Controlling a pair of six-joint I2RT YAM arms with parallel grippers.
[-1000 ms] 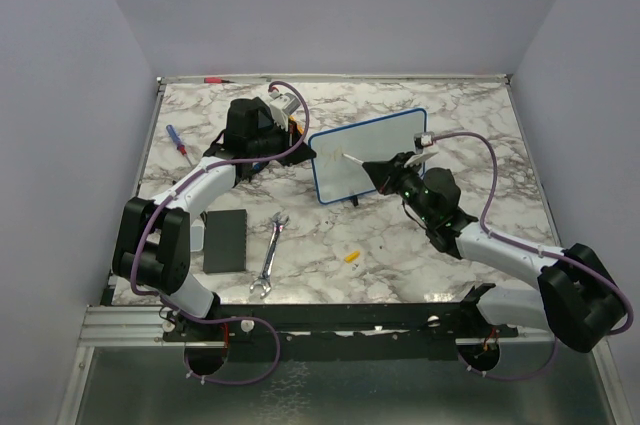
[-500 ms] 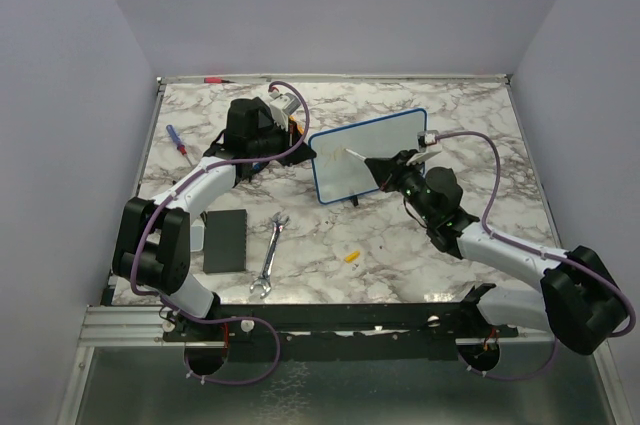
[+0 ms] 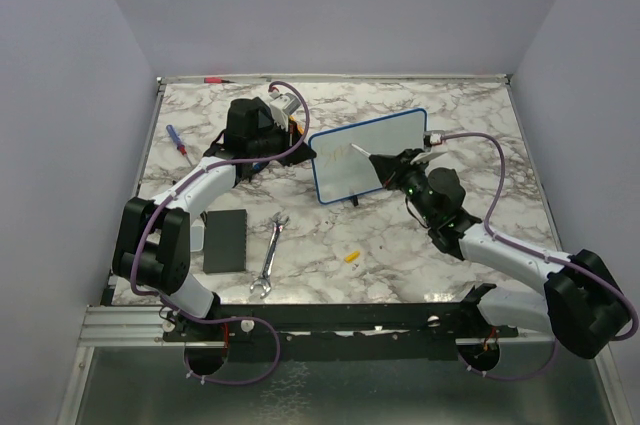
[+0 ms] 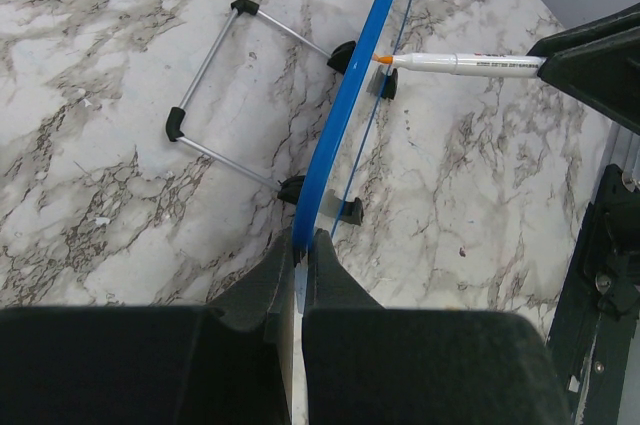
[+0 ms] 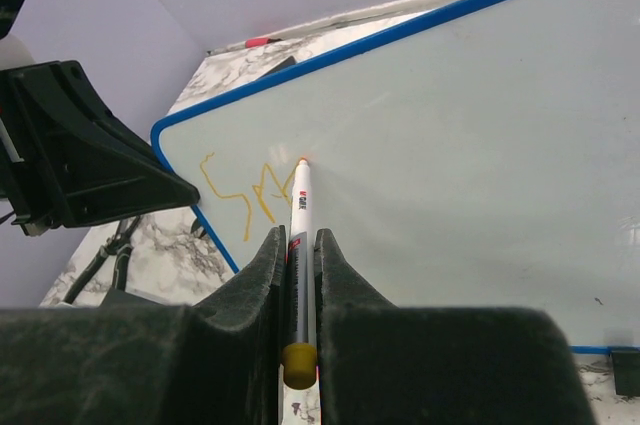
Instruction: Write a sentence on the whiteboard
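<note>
Whiteboard (image 3: 385,150) stands upright mid-worktop (image 3: 400,245) between the 2 arms, propped on a wire stand (image 4: 215,80) behind it.

Left gripper (image 4: 303,245): jaws closed on the board's blue frame at its left edge.

Right gripper (image 5: 298,240): jaws clamped on a white marker (image 5: 301,195), whose orange tip touches the board's face.

Sentence (image 5: 240,190): a few orange-yellow strokes at the left end of the face, just left of the marker tip.

On the worktop nearer the bases lie a wrench (image 3: 269,255), a black pad (image 3: 226,239) to its left and a small yellow cap (image 3: 351,255). A blue-handled screwdriver (image 3: 177,139) lies far left.
</note>
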